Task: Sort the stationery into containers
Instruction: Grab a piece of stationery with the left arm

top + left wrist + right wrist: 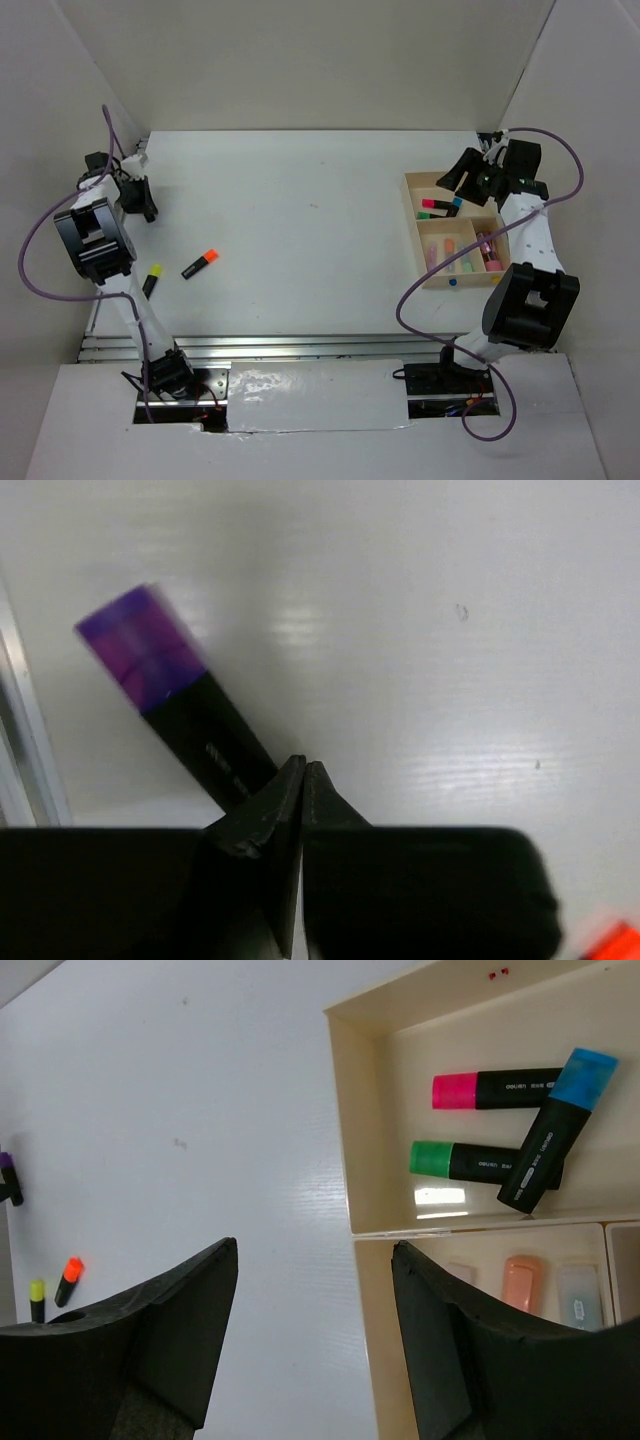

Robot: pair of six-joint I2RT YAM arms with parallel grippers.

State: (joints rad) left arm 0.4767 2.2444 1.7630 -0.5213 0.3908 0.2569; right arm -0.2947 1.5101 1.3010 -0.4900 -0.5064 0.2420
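Now the left fingers (302,780) are pressing tight together at the far left of the worktop (300,200), holding nothing. Their tips are sitting right at the black end of a purple highlighter (165,690), which is lying flat and pointing to 10 o'clock in the left wrist view. At about 5 o'clock from them, seen from the top, a yellow highlighter (152,278) and an orange highlighter (201,263) are lying near each other. Over on the right, the right fingers (458,178) are standing wide apart and empty, hanging over the far end of the wooden tray (412,215). A pink highlighter (495,1090), a green highlighter (470,1160) and a blue highlighter (555,1125) are lying in that far part.
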